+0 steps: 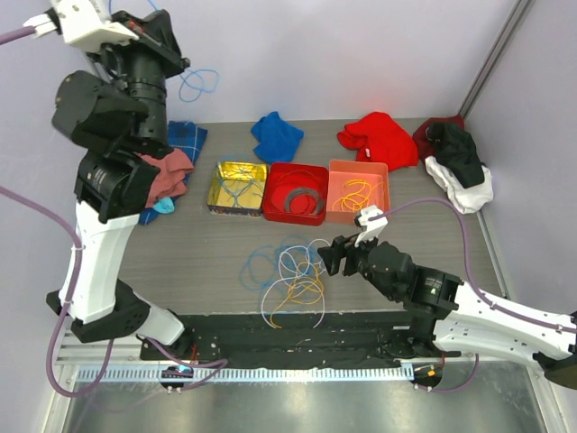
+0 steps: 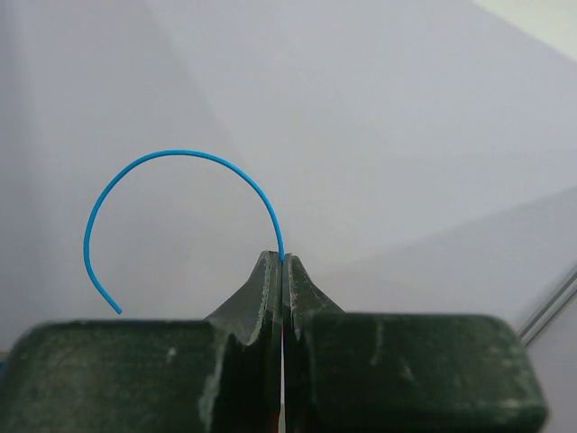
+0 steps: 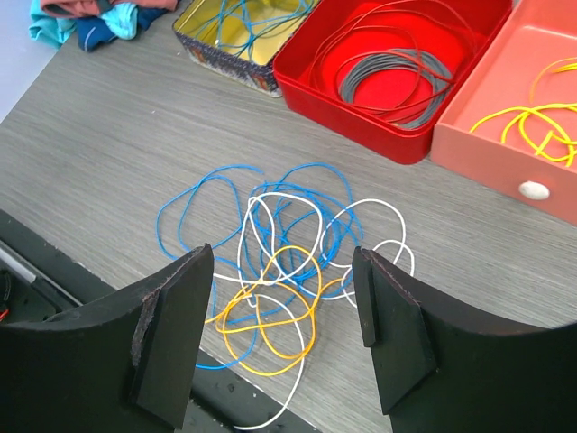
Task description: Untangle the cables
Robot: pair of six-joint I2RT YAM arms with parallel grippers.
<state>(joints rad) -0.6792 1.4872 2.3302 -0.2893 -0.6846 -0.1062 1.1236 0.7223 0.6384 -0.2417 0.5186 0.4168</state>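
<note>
The grey wood-grain tabletop [image 1: 198, 244] carries everything. The left arm [image 1: 99, 234] rears high over its left edge and hides part of a pink and blue cloth heap [image 1: 171, 171]. The right arm [image 1: 469, 302] lies low, reaching in from the right. Along the far edge are a red cloth [image 1: 379, 137], a blue cloth [image 1: 276, 135] and a black-and-white cloth [image 1: 462, 167].

Three containers sit side by side in front of the cloths, touching:
- a gold tin [image 3: 225, 63] holding blue strands [image 3: 243, 18]
- a red tray [image 3: 361, 126] with a flat grey ring [image 3: 392, 77]
- a salmon tray [image 3: 487, 158] with yellow cables [image 3: 532, 122] and a small white dot [image 3: 534, 190] on its wall

The tangle of cables [image 1: 293, 275], blue, white and orange-yellow loops crossing each other, lies on the tabletop just in front of the trays. The right pincer [image 3: 281, 253] hovers over it with its jaws apart, holding nothing. Its fingers [image 3: 171, 334] hide the tangle's near edges.

The left pincer [image 2: 282, 262] is clamped on one blue cable [image 2: 180, 155], held high away from the tabletop. The cable's free end arcs over to the left.
</note>
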